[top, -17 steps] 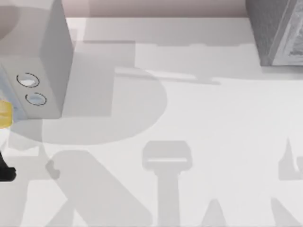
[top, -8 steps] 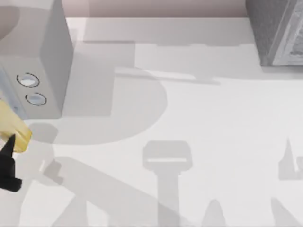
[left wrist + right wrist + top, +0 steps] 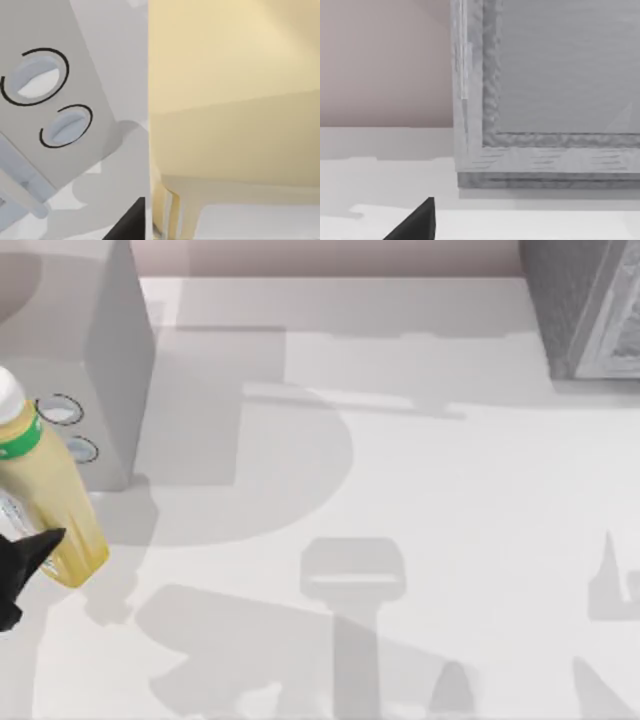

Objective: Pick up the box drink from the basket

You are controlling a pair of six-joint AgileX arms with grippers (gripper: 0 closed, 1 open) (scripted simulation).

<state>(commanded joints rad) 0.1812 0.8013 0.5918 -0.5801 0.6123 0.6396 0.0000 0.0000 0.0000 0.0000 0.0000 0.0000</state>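
The box drink point(image 3: 50, 495) lies tilted at the worktop's point(image 3: 400, 490) left edge, white cap toward the far side, partly overlapping the grey box point(image 3: 85, 360) with two round openings; the left claw point(image 3: 15, 565) grips its lower body; the left wrist view shows the yellow body point(image 3: 230, 90) close beside that box point(image 3: 45, 100); right claw point(image 3: 417, 222) state: cannot tell; it sits near the grey container point(image 3: 545, 100).

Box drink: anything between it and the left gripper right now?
Nothing visible. The left gripper sits at the top view's left edge with a dark fingertip right against the lower body of the box drink. The bottle lies tilted, cap toward the grey box beside it. The left wrist view shows the yellow body close up.
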